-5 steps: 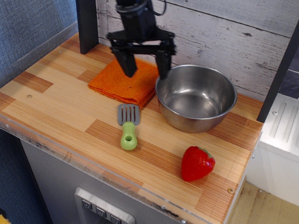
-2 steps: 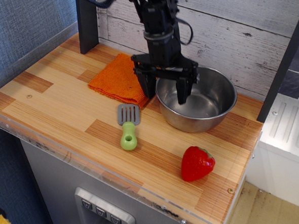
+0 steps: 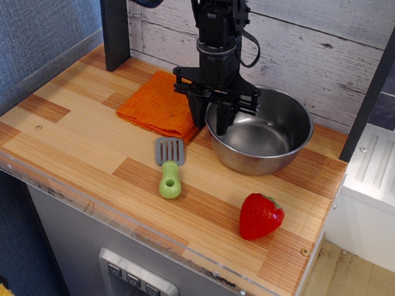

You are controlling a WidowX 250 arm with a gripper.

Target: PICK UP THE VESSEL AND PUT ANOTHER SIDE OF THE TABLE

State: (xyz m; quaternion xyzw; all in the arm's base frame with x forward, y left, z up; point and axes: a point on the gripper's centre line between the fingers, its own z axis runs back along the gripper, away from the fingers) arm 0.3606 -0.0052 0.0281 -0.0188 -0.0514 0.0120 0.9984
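On the table (image 3: 70, 147), the gripper (image 3: 211, 119) is closing on the bowl's (image 3: 265, 135) rim; smooth steel may slip.

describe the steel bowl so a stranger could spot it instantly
On the light wood-plank table, look toward the back right, by the whitewashed plank wall. The large round shiny stainless-steel bowl sits right of the orange cloth, under the black gripper. It is the only metal, hollow item.
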